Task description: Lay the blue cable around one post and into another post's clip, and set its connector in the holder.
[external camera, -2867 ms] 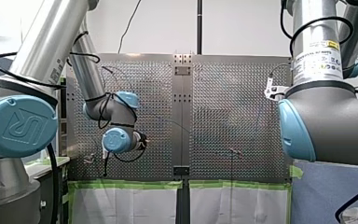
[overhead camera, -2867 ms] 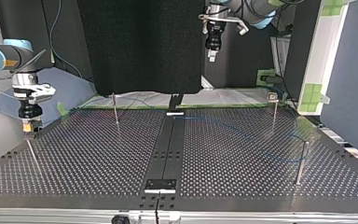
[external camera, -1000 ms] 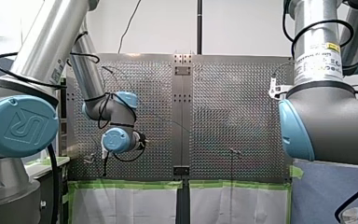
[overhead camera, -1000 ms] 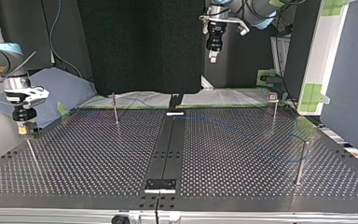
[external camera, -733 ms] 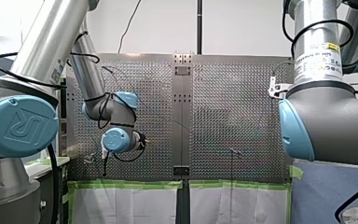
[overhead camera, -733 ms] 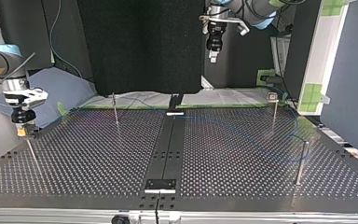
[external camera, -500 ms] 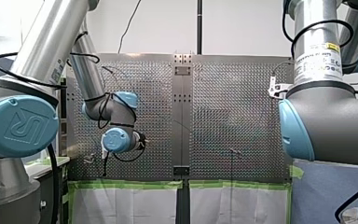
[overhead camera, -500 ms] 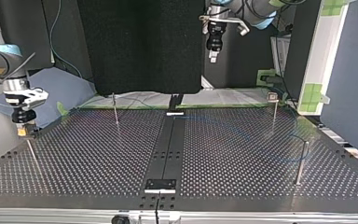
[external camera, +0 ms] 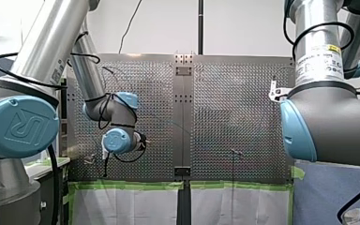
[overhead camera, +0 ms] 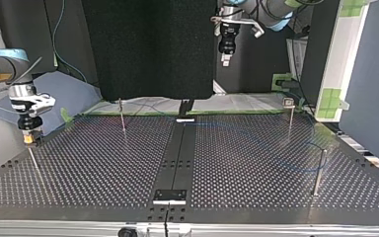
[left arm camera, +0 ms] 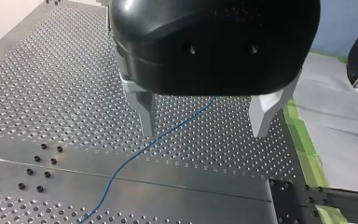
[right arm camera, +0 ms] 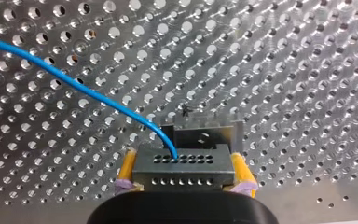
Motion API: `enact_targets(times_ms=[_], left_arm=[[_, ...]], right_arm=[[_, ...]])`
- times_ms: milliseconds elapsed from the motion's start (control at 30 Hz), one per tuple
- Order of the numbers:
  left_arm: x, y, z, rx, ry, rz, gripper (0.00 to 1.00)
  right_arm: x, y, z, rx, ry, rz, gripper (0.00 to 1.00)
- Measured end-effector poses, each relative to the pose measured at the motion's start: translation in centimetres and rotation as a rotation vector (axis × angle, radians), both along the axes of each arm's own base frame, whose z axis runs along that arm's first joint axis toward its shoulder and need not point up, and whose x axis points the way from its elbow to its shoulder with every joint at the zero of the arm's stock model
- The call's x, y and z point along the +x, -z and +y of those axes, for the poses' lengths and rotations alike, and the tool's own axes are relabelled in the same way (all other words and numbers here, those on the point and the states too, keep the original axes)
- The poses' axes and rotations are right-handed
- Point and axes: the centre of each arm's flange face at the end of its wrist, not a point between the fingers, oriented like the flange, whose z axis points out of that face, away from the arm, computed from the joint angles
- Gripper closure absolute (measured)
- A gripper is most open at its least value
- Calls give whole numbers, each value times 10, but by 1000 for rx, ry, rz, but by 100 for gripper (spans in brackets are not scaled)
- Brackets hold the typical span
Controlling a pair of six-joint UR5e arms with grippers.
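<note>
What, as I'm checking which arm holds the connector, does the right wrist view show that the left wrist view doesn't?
Right wrist only: my right gripper has its yellow pads clamped on the connector, with a metal bracket just ahead of it. Left wrist only: my left gripper open and empty above the table, with green tape along its edge. Both: the blue cable and the table.

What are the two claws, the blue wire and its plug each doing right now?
left claw: open, empty, above the table.
right claw: shut on the connector, yellow pads pressing its sides.
connector: gripped, blue cable plugged in.
blue cable: lying on the table, one end rising into the connector.
</note>
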Motion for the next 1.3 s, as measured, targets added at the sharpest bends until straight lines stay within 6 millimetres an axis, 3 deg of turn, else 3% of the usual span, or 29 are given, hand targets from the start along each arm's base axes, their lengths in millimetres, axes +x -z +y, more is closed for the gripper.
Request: enact_targets(times_ms=[1300], left_arm=[[1,0,1,1,-3,5,0]], right_arm=[[7,-15,-7,-12,-12,16,100]])
